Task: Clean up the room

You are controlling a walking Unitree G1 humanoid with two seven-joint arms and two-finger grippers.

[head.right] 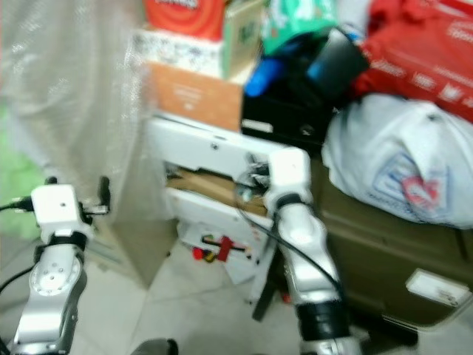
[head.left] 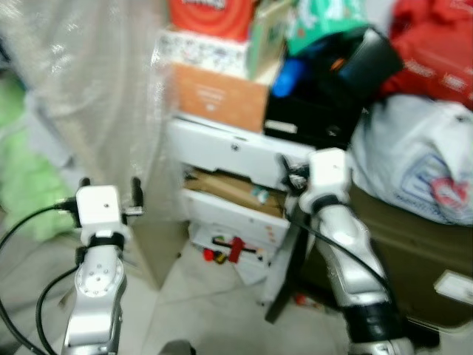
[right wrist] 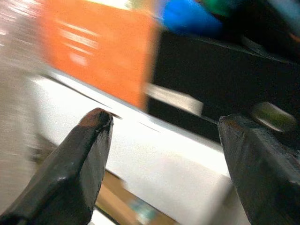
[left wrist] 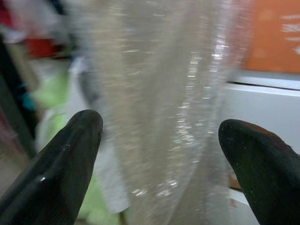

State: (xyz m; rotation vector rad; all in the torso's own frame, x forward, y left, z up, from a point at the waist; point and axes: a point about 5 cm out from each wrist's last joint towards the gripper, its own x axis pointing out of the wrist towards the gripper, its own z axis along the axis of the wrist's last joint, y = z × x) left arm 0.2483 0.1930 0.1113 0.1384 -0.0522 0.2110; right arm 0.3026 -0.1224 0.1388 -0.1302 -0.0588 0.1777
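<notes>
Clutter pile (head.left: 310, 81) beyond floor gap (head.left: 214, 296)

There are two silver arms, the left arm (head.left: 96, 296) and the right arm (head.left: 347, 251). I count one orange box (head.left: 218, 96), one black box (head.left: 314, 115), one blue bottle (head.left: 288, 78), one white plastic bag (head.left: 414, 159) and one sheet of bubble wrap (head.left: 89, 111). The blur softens the smaller things.

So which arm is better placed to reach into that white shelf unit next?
The right, probably. The right gripper is raised with fingers spread right in front of the white shelf unit and the orange box. The left gripper, also open, faces the translucent plastic sheet off to the side.
</notes>
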